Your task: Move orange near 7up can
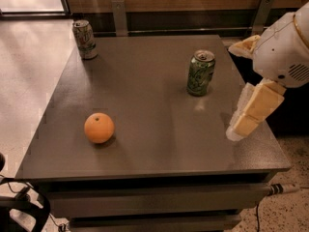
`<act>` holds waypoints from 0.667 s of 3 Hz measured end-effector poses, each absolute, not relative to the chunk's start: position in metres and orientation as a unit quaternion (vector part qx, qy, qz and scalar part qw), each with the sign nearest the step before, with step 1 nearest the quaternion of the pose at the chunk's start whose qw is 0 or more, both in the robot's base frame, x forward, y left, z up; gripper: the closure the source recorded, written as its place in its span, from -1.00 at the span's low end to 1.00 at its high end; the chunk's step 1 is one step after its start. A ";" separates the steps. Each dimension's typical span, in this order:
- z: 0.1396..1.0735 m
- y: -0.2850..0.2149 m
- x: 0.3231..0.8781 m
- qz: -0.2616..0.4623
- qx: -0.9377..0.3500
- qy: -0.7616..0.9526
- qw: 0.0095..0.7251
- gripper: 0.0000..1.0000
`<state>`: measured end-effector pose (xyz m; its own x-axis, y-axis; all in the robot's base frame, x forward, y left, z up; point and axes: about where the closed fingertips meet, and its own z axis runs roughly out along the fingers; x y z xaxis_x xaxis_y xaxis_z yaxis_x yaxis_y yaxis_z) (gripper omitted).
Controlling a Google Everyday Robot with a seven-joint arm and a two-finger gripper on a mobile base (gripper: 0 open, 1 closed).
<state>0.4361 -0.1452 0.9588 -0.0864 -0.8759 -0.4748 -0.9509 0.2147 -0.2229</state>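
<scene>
The orange [99, 127] lies on the grey table [145, 91] at its front left. The 7up can [84, 38], pale silvery with dark greenish print, stands upright at the table's far left corner. My gripper [244, 122], cream-coloured, hangs from the white arm at the right, above the table's right edge. It is far to the right of the orange and holds nothing that I can see.
A bright green can [201, 72] stands upright right of the table's middle, between the gripper and the far side. Behind the table runs a wooden wall with two metal brackets [119, 16]. Pale floor lies to the left, and a dark cable loop [29, 209] at the bottom left.
</scene>
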 end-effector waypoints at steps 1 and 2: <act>0.940 -0.102 0.431 0.123 -0.619 0.718 0.294 -1.00; 0.920 -0.059 0.435 0.172 -0.613 0.703 0.318 -1.00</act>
<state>0.4347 -0.0591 0.9197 -0.0466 -0.7517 -0.6578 -0.9705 0.1899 -0.1482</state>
